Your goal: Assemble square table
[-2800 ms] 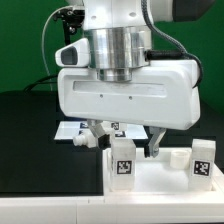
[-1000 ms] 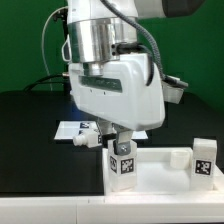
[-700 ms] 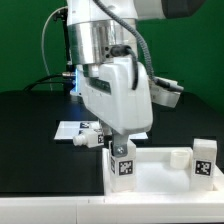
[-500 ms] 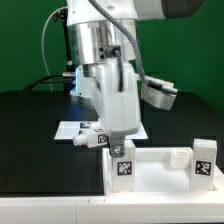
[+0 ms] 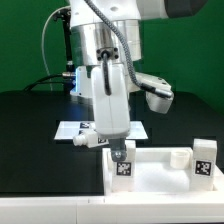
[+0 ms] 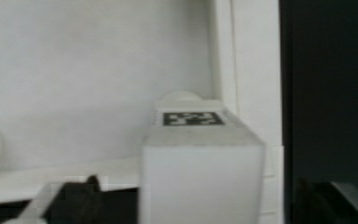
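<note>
The white square tabletop (image 5: pixel 155 178) lies at the front in the exterior view. A white leg (image 5: pixel 122 165) with a tag stands upright on the corner nearer the exterior view's left. My gripper (image 5: pixel 119 150) is straight above it, turned edge-on to the camera, with its fingers down around the leg's top. In the wrist view the leg (image 6: pixel 206 160) fills the middle, with a dark finger (image 6: pixel 91 198) on one side and the other finger faint beyond the far side. The jaws look parted around the leg. The tabletop (image 6: pixel 69 60) lies behind the leg.
A second upright leg (image 5: pixel 203 158) and a short white stub (image 5: pixel 178 156) stand on the tabletop toward the exterior view's right. Another white leg (image 5: pixel 87 138) lies on the marker board (image 5: pixel 68 130) behind. The black table (image 6: pixel 327 80) borders the tabletop's edge.
The wrist has turned about a quarter turn over the leg, from broadside to edge-on. The leg has turned with it, and another of the leg's tags now faces the camera.
</note>
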`<state>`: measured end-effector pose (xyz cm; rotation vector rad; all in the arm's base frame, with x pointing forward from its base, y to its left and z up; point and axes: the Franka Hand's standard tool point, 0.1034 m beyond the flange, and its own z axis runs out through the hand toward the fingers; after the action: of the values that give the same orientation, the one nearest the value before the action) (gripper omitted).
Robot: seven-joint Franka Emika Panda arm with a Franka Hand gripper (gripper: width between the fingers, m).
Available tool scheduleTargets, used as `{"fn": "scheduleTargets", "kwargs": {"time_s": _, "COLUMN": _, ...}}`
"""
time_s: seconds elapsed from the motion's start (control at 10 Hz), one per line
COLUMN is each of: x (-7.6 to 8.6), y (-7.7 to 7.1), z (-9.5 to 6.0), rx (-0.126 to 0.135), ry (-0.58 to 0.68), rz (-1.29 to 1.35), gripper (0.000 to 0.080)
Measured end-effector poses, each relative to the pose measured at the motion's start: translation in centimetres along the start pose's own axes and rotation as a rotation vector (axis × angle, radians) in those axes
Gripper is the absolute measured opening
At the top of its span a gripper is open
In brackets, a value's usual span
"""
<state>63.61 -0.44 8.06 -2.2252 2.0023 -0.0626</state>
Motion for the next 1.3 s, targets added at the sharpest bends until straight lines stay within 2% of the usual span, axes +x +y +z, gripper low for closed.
{"fn": "scheduleTargets", "kwargs": {"time_s": 0.1, "x": -1.11, "y": -0.06, "z": 0.28, "rx": -0.006, "ry": 0.012, "rz": -0.204, "gripper": 0.0615}}
{"fn": "scheduleTargets", "kwargs": {"time_s": 0.2, "x": -1.72, "y": -0.03, "z": 0.44, "rx": -0.008, "ry": 0.005, "rz": -0.301, "gripper": 0.0639}}
{"fn": "scheduleTargets", "kwargs": {"time_s": 0.5, "x": -1.42, "y": -0.02, "z": 0.40, "rx": -0.009, "ry": 0.008, "rz": -0.508, "gripper": 0.0648}}
{"fn": "scheduleTargets", "kwargs": {"time_s": 0.8, "x": -1.63, "y": -0.09, "z": 0.46, "rx": -0.033, "ry": 0.021, "rz": -1.043, "gripper": 0.0648}}
{"fn": "scheduleTargets", "kwargs": {"time_s": 1.0, "x": -1.61, "y": -0.07, "z": 0.40, "rx": -0.028, "ry": 0.033, "rz": -1.155, "gripper": 0.0648}}
{"fn": "scheduleTargets", "kwargs": {"time_s": 1.1, "x": -1.60, "y": -0.04, "z": 0.48, "rx": -0.030, "ry": 0.032, "rz": -1.155, "gripper": 0.0525}}
{"fn": "scheduleTargets", "kwargs": {"time_s": 1.2, "x": -1.61, "y": -0.03, "z": 0.50, "rx": -0.029, "ry": 0.032, "rz": -1.137, "gripper": 0.0525}}
{"fn": "scheduleTargets", "kwargs": {"time_s": 1.3, "x": -1.18, "y": 0.10, "z": 0.51, "rx": -0.033, "ry": 0.035, "rz": -1.118, "gripper": 0.0386}}
